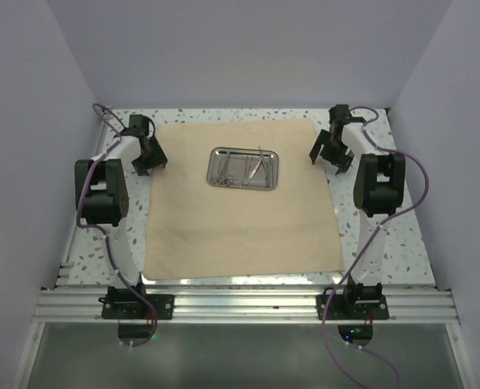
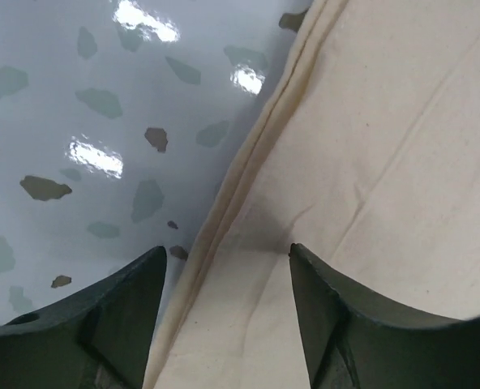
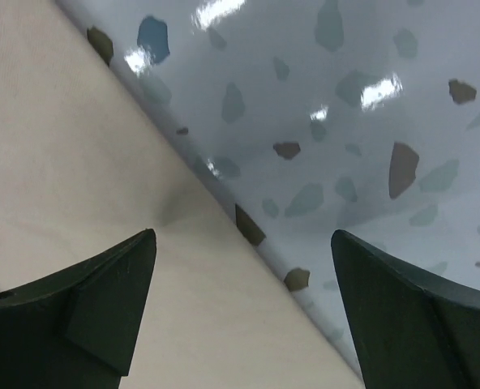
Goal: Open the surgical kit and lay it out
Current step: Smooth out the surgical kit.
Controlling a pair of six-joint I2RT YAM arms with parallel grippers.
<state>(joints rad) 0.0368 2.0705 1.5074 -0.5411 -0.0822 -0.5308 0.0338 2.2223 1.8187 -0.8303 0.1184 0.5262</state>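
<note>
The beige cloth wrap lies spread flat on the table. The small steel tray sits on its far half with thin steel instruments inside. My left gripper is open over the cloth's left edge; one fingertip is over the table, the other over cloth. My right gripper is open over the cloth's right edge, straddling it the same way. Neither holds anything.
The speckled white tabletop shows on both sides of the cloth and along the back. Lilac walls close in the left, right and rear. An aluminium rail carrying the arm bases runs along the near edge.
</note>
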